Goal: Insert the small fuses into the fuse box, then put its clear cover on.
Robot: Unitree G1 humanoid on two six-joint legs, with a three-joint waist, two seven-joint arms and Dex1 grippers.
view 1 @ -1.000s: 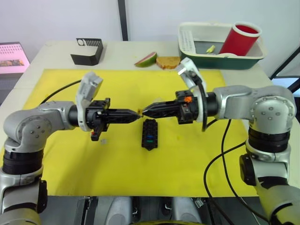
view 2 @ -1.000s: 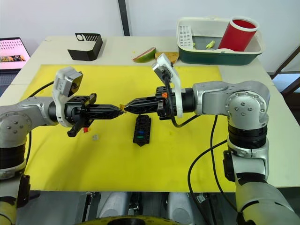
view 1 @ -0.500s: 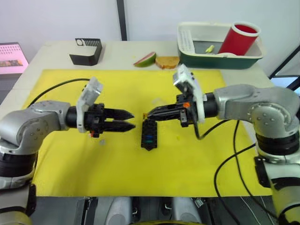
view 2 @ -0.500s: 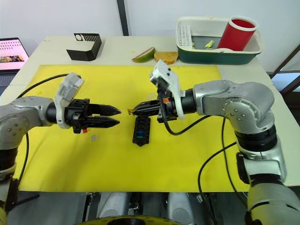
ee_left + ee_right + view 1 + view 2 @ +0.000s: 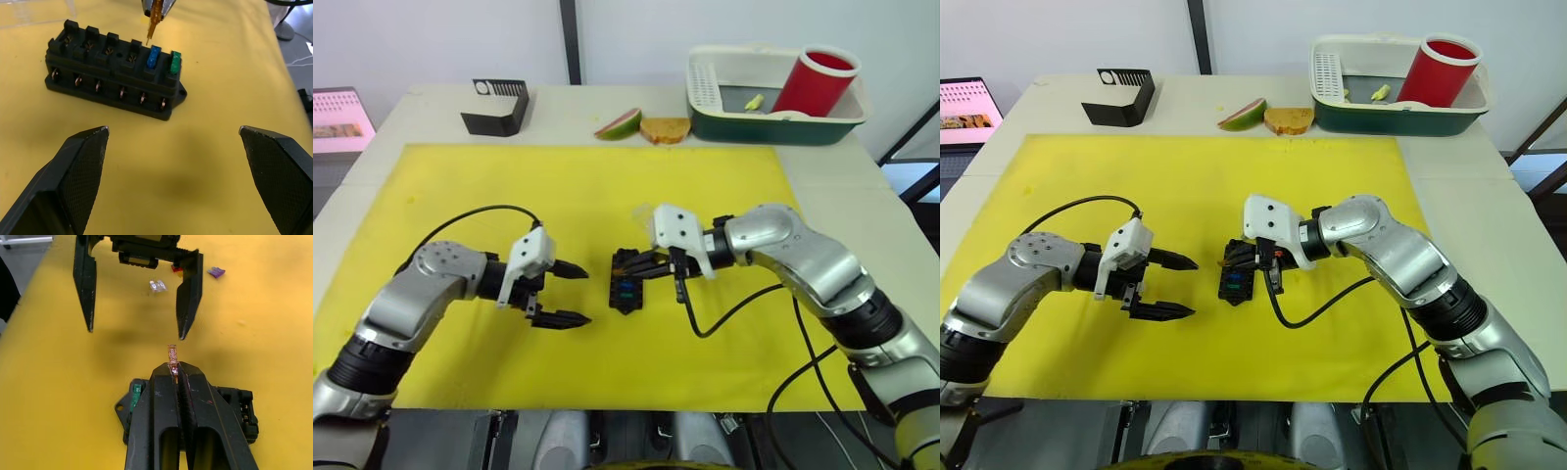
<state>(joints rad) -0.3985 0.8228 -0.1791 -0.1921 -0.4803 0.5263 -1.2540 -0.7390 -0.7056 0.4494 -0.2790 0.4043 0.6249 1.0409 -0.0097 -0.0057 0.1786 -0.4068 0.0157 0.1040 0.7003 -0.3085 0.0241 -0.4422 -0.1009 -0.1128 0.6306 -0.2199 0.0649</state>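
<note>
Item recorded at the fuse-insertion stage. The fuse box [image 5: 113, 81], a black block with two rows of slots, lay on the yellow mat [image 5: 587, 186] at mid-tabletop; a blue fuse [image 5: 154, 56] and a green fuse [image 5: 174, 63] were seen seated in the two end slots of one row, the remaining slots being empty. The right gripper [image 5: 174, 368] was found closed on an amber fuse [image 5: 172, 354], pinched at the very tips of its fingers and held just above the slot beside the blue one. Compared with a second before, when the two grippers met tip to tip above the box with the fuse between them, the fuse was now carried by the right gripper alone and had been lowered to the box; the hand-over is judged complete and the third insertion about to begin. The left gripper [image 5: 563, 294] had been drawn back and down to the mat beside the box, its fingers spread wide and empty. A clear fuse [image 5: 157, 285], a red fuse [image 5: 176, 268] and a purple fuse [image 5: 216, 271] lay loose on the mat behind the left gripper. The clear cover [image 5: 36, 12] rested just beyond the box, not yet fitted.
</note>
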